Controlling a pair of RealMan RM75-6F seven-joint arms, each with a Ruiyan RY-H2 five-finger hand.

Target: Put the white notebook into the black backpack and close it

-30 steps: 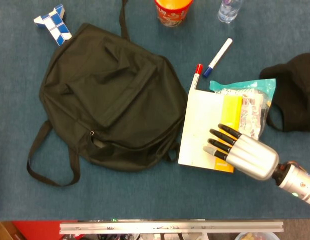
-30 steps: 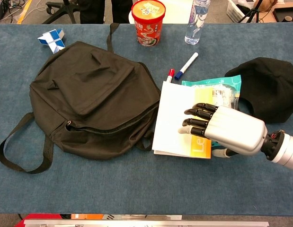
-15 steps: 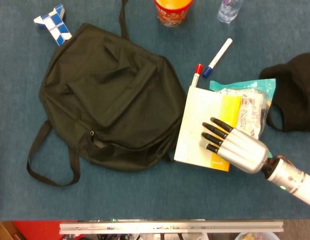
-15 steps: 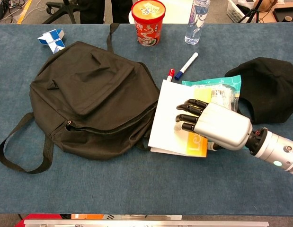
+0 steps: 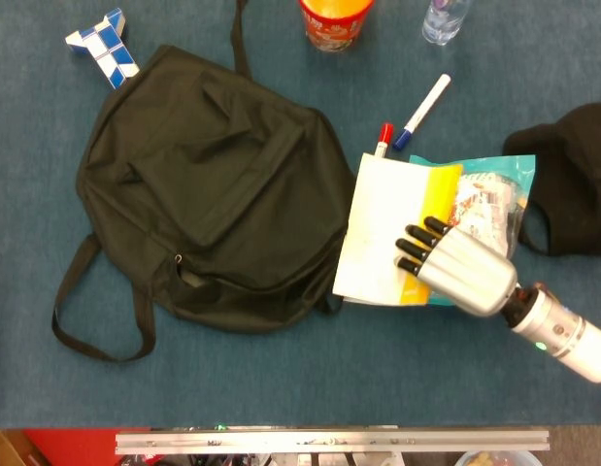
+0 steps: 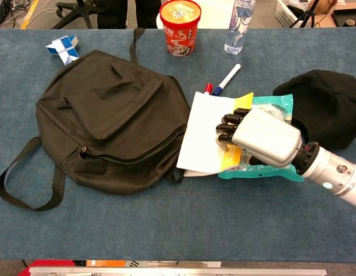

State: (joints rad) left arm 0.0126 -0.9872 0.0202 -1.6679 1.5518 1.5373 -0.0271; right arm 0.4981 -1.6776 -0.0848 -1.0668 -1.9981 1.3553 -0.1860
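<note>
The right hand (image 6: 259, 138) holds the white notebook (image 6: 203, 137), fingers (image 6: 226, 127) curled over it, beside the black backpack (image 6: 108, 118).

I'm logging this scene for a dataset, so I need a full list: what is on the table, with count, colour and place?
Backpack: one, black, left half of the table.
Notebook: one, white with a yellow strip, beside the backpack's right edge.
Snack packet: one, teal, partly under the notebook.
Markers: two, one blue-capped, one red-capped, behind the notebook.
Cap: one, black, far right.
Noodle cup: one, red and orange, back centre.
Water bottle: one, clear, back right of the cup.
Twist puzzle: one, blue and white, back left.
Right robot hand: one, silver with black fingers, resting on the notebook.
Left robot hand: not in view.
</note>
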